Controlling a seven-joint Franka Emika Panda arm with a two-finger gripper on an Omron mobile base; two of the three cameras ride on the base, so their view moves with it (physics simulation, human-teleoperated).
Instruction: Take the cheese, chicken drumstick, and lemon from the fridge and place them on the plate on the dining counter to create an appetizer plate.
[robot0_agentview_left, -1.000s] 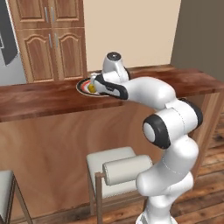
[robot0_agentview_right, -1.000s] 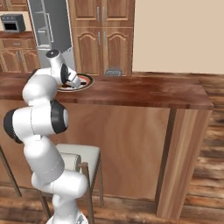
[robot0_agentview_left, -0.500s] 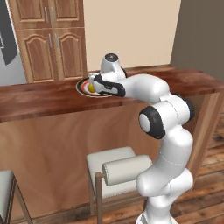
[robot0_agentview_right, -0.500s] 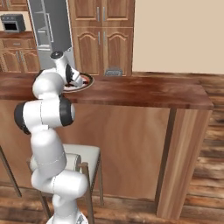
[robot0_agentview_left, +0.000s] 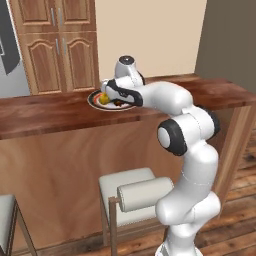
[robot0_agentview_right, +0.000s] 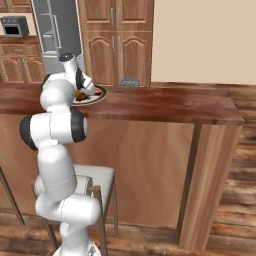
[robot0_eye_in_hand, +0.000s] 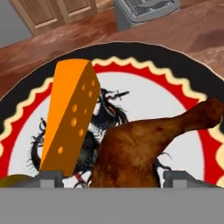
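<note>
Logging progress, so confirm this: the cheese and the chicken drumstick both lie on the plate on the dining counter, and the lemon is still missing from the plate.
Wrong on the lemon: the left base view shows it on the plate, beside the gripper. The hand view confirms the cheese and chicken drumstick there on the dining counter.

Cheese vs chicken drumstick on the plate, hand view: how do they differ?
Colour: the cheese is bright orange with small holes, while the chicken drumstick is glossy reddish-brown.
Shape: the cheese is a flat-faced wedge; the chicken drumstick is rounded, thick at one end and tapering toward the rim.
Place: in this view the cheese sits left, the chicken drumstick right.
Both rest on the plate.
</note>
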